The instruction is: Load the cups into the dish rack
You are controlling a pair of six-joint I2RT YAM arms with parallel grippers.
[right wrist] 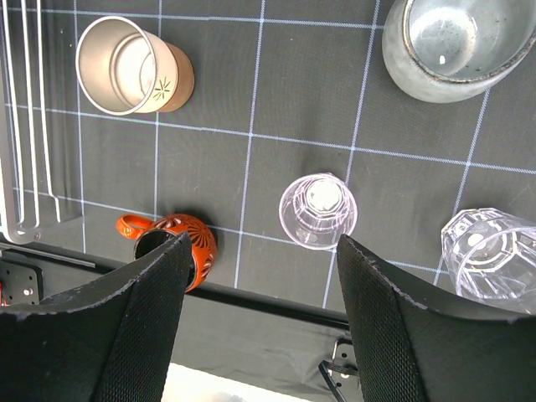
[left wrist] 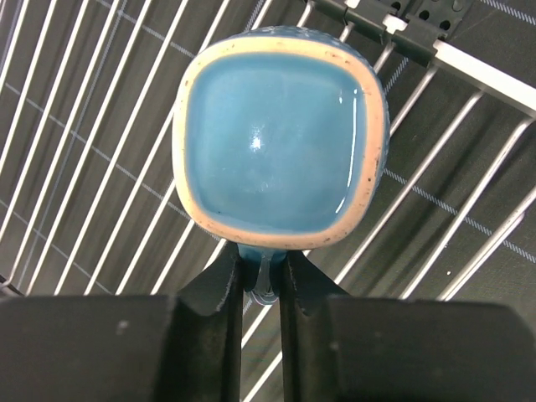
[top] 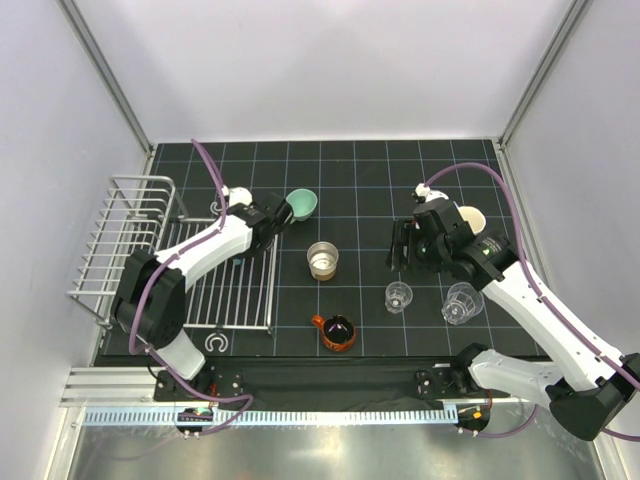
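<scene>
Base of blue cup (left wrist: 280,142) faces the wrist; left end effector (left wrist: 261,270) clamps it; right end effector (right wrist: 261,247) spread.

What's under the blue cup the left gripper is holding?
Flat slats of the dish rack run beneath the blue cup, pinched by the left gripper, black mat showing between them. The cup hides the slats directly below and whether it touches them.

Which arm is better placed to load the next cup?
The robot's left. The left end effector is shut on the rounded-square blue cup with a cream foot ring, right above the flat slats of the white wire dish rack. The right end effector hangs open over the clear faceted cup, off the rack.
</scene>
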